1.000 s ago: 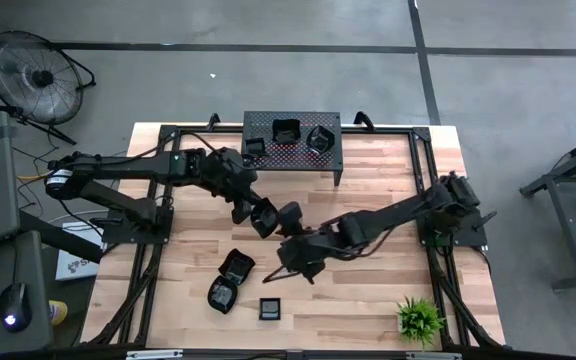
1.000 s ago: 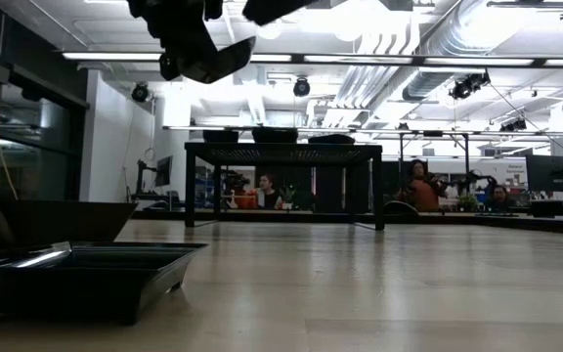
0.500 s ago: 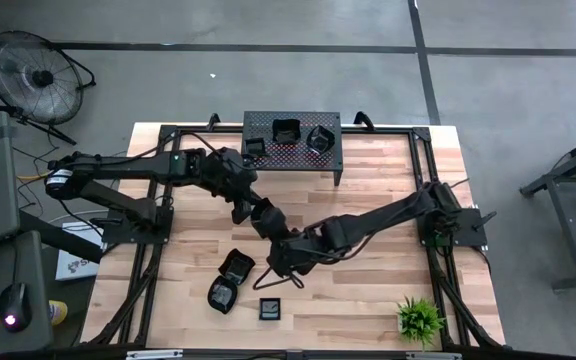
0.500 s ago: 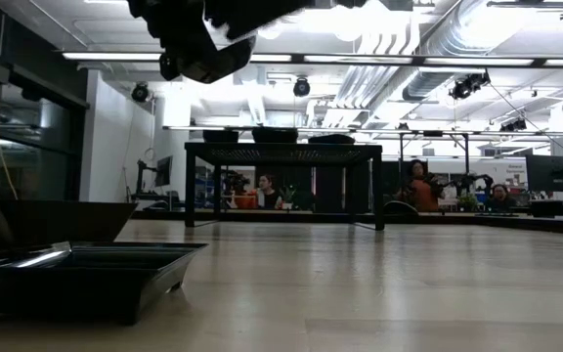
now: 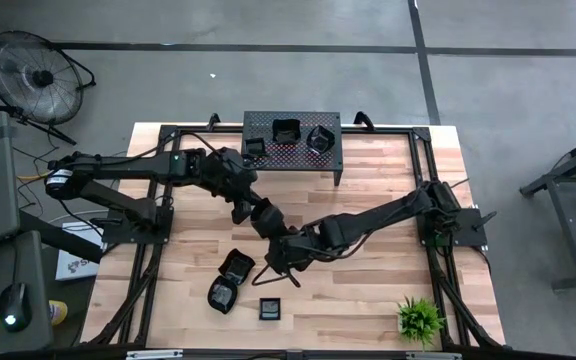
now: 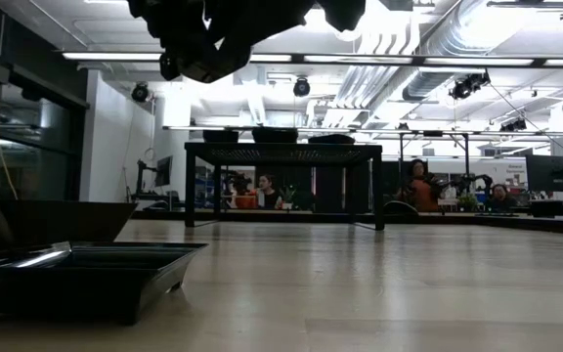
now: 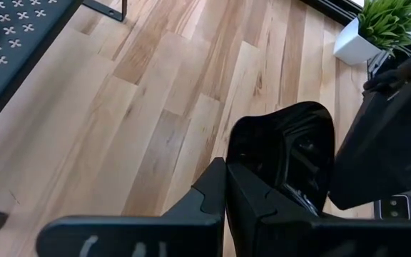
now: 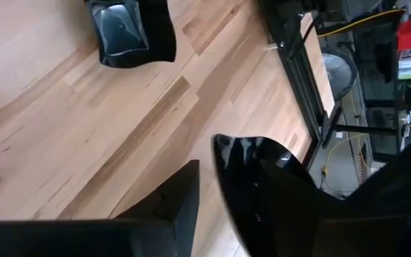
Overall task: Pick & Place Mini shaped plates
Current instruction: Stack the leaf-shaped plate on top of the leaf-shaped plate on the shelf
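My left gripper (image 5: 266, 222) is above the table's middle, shut on a glossy black mini plate (image 7: 291, 143). My right gripper (image 5: 280, 252) is right beside it and open. In the right wrist view the plate (image 8: 259, 178) stands between its fingers, and a strip of table shows between one finger (image 8: 177, 200) and the plate. The other side is hidden. In the low view both grippers show at the top (image 6: 213, 49). Three plates (image 5: 286, 130) sit on the perforated stand (image 5: 293, 157). Three more (image 5: 235, 266) lie flat on the table's near left. My left gripper pinches the plate's near rim (image 7: 235, 153) between its two fingers. The fingers slant down toward the table's near right. The plate reaches out beyond the fingertips, tilted on edge and lifted clear of the table.
A potted plant (image 5: 420, 318) stands at the near right corner. Of the loose plates, one (image 5: 222, 295) lies at the near left and one (image 5: 270, 308) at the near middle. One fills the low view's left foreground (image 6: 76, 274). Bare wood (image 5: 378, 280) lies right of the grippers.
My right gripper has moved toward the table's left, closing in on the plate in my left gripper. It now shows next to the left gripper at the top of the low view. My left gripper and its plate have kept still.
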